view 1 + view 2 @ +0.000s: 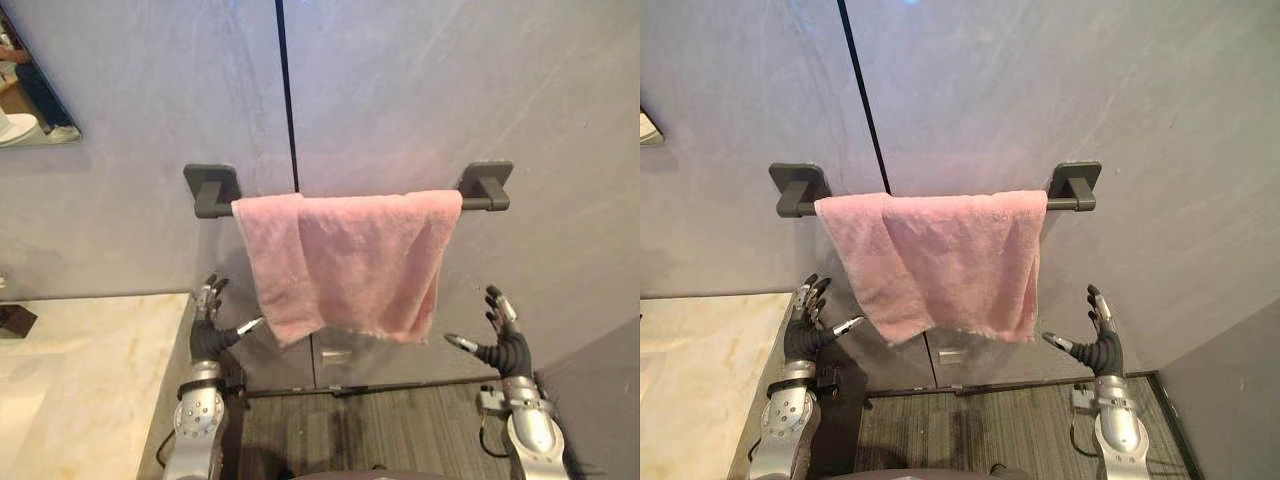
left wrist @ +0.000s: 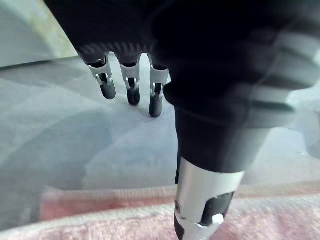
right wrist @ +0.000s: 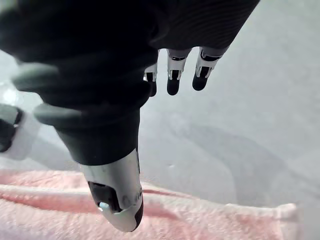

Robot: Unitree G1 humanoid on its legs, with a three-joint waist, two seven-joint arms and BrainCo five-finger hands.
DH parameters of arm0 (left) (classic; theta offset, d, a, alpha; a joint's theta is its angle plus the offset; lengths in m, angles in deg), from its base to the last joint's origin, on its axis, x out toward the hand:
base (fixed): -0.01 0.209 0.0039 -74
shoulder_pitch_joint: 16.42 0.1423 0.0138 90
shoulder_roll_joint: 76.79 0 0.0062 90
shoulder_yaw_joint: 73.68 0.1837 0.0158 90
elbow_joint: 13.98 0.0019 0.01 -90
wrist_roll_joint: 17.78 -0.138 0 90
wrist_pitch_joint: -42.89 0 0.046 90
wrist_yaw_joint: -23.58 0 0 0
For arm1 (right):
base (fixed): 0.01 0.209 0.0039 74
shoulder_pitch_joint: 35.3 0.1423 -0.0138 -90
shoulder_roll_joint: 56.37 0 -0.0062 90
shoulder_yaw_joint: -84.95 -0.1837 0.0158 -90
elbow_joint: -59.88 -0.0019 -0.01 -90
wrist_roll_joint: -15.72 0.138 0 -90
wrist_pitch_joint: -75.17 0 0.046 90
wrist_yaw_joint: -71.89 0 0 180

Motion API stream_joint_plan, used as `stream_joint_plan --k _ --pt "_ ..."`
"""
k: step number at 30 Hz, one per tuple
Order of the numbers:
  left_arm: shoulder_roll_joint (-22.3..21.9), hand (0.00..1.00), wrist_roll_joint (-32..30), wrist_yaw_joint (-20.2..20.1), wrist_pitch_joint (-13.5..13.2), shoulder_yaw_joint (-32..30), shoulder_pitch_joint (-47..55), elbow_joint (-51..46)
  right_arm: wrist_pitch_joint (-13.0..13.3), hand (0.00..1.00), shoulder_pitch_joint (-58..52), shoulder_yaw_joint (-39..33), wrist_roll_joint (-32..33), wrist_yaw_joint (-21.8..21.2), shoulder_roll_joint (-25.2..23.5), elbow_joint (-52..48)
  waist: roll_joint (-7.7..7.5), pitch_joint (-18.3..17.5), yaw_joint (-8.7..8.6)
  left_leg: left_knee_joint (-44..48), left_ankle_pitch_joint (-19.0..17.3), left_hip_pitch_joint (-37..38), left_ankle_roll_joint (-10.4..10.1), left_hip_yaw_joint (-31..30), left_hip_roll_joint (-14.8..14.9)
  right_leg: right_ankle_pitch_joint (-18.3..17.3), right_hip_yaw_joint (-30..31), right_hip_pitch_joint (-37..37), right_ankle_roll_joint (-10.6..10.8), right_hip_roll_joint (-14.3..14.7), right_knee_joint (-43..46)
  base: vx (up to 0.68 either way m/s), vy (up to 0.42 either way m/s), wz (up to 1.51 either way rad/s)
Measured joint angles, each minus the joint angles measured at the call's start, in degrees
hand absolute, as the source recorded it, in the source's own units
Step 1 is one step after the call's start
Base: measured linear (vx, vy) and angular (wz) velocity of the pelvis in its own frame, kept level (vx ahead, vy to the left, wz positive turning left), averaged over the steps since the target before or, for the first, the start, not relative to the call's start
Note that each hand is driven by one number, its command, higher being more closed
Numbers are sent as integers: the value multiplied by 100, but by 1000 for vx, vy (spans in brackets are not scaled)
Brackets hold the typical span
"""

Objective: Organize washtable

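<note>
Wall rail (image 1: 485,203) held your pink towel (image 1: 350,260); left robot hand (image 1: 207,338) at seven o'clock, right robot hand (image 1: 505,350) at five, both fingers spread, empty.

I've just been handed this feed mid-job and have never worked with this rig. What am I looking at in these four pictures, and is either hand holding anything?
This is a two-armed humanoid robot with fingered hands. The two wide pictures come from a stereo camera on its head, so they show nearly the same scene twice. The two close pictures come from cameras on its wrists, each looking along its own hand. A pink towel hangs over a dark rail on the grey wall. The left hand and the right hand are held up below it, one on each side, open and holding nothing. Neither seems to touch the towel. A pale stone counter lies to the robot's left. The pink band in the wrist pictures is that same towel.
</note>
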Motion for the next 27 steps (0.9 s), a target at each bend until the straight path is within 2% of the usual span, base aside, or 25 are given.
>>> stream_joint_plan --k 4,10,17,21,24,25,27 --pt "-67 0 29 -27 -4 -64 249 111 -63 0 -157 -104 -155 10 -16 552 10 -3 -3 0 -3 0 -1 -8 15 -6 -15 6 1 3 6 0 0 0" --pt "41 0 -40 -297 66 -43 296 1650 -181 0 -65 -41 -467 16 -5 2277 77 -36 28 -1 -2 -1 -2 -60 19 -78 -67 -3 -6 -1 78 0 0 4" --pt "390 0 -212 -474 226 -61 296 3336 -299 0 155 45 -471 19 143 3934 84 -46 31 0 -7 27 -9 -78 23 -156 -103 -11 -11 1 196 0 -7 3" --pt "387 0 -261 -479 285 -75 298 3727 -351 0 155 50 -469 19 182 4297 83 -32 176 0 -11 0 -14 47 29 -155 13 -131 -11 15 254 -24 -6 -15" --pt "375 0 -261 -473 285 -131 295 3787 -352 0 252 138 -463 73 191 4297 26 25 182 11 -10 -186 -14 198 66 -158 141 -462 -10 22 443 -55 -4 -22" --pt "378 0 -259 -449 284 -166 247 3784 -363 0 386 268 -461 152 179 4293 51 49 184 252 -62 -424 11 278 92 -175 191 -689 -2 11 620 -73 -11 -21" --pt "389 0 -255 -375 285 -177 33 3754 -398 0 524 425 -458 201 121 4205 -28 180 198 928 -305 -933 40 287 158 -286 304 -1055 52 -28 1076 -88 -12 -9"
